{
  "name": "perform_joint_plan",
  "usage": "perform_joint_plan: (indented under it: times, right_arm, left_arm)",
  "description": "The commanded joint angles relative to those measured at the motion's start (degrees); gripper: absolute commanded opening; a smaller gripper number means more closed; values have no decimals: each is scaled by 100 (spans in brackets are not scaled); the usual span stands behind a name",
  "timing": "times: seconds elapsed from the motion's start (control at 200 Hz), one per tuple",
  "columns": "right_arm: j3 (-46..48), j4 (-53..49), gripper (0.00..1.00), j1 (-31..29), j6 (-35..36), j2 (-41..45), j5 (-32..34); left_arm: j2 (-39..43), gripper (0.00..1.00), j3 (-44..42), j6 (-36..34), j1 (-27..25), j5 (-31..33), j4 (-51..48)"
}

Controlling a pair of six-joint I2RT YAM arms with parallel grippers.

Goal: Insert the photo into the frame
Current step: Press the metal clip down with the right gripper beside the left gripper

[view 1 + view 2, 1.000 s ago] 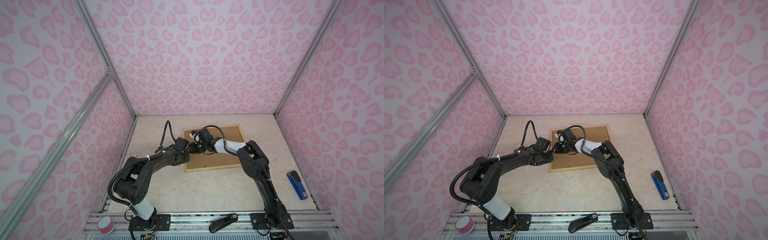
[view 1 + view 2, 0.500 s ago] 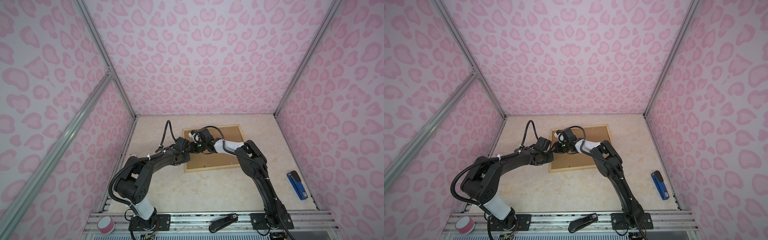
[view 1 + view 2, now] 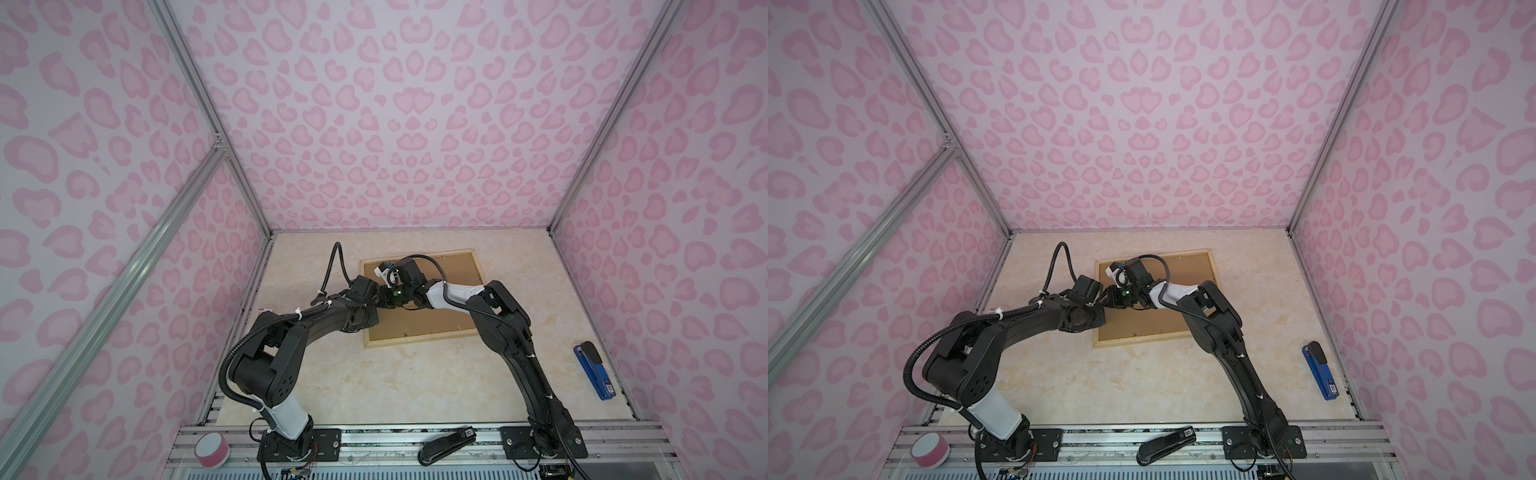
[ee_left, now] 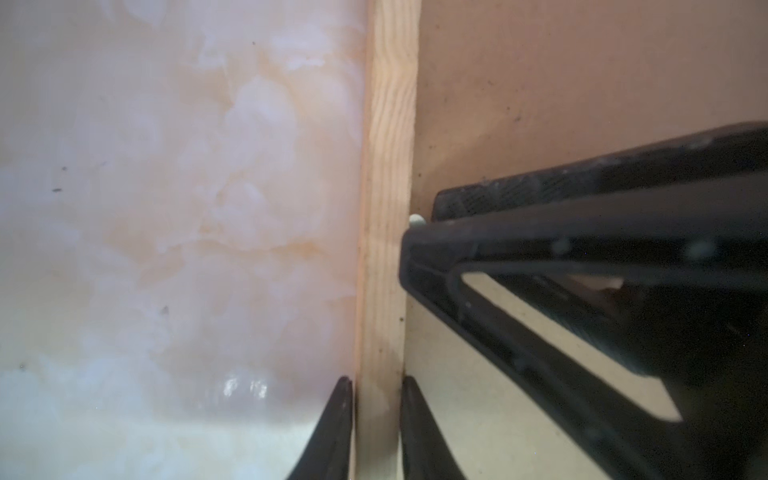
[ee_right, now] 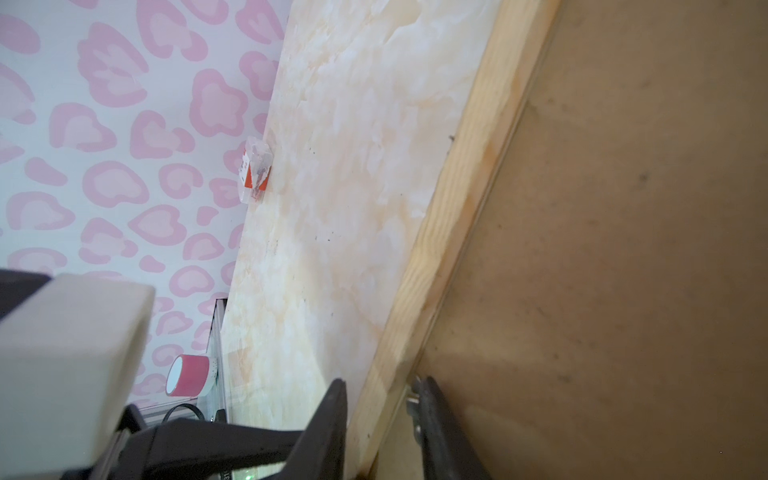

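The frame [image 3: 419,338] of pale wood lies flat on the table, back side up, with a brown backing board [image 3: 440,307] inside it; in both top views it sits mid-table [image 3: 1142,337]. The photo is hidden. Both arms meet at the frame's left rail. In the left wrist view my left gripper [image 4: 376,380] is shut on the rail [image 4: 388,166], one finger on each side. My right gripper [image 5: 380,382] grips the same rail [image 5: 453,216] a little farther along, its inner finger against a small metal tab. Its fingers [image 4: 582,249] also show in the left wrist view.
A blue stapler [image 3: 592,370] lies near the right wall. A black stapler [image 3: 446,444] and a pink tape roll [image 3: 212,449] rest on the front rail. A small clear box with a red label [image 5: 255,170] stands against the left wall.
Both arms keep their places at the frame's left rail. My left jaws have drawn slightly tighter on it.
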State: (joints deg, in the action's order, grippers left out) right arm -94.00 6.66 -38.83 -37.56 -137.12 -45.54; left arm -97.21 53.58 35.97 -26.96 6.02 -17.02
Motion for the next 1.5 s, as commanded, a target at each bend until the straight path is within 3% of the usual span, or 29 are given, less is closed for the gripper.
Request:
perform_joint_plan:
  times: [0.0, 0.195, 0.46, 0.8, 1.494]
  right_arm:
    - [206, -128, 32, 45, -481, -184, -100]
    - [283, -347, 32, 112, -272, -79, 221]
    - [302, -712, 31, 105, -20, 10, 704]
    - [206, -514, 30, 190, -129, -158, 940]
    - [-350, -951, 30, 170, 232, -615, 109]
  left_arm:
    - [-35, 17, -96, -19, 15, 154, 169]
    - [-53, 12, -370, -271, 98, 168, 796]
    - [-258, 10, -444, -976, 178, -506, 1514]
    - [-466, 9, -357, -1142, 251, -771, 1550]
    - [-491, 9, -267, -1257, 253, -1094, 1535]
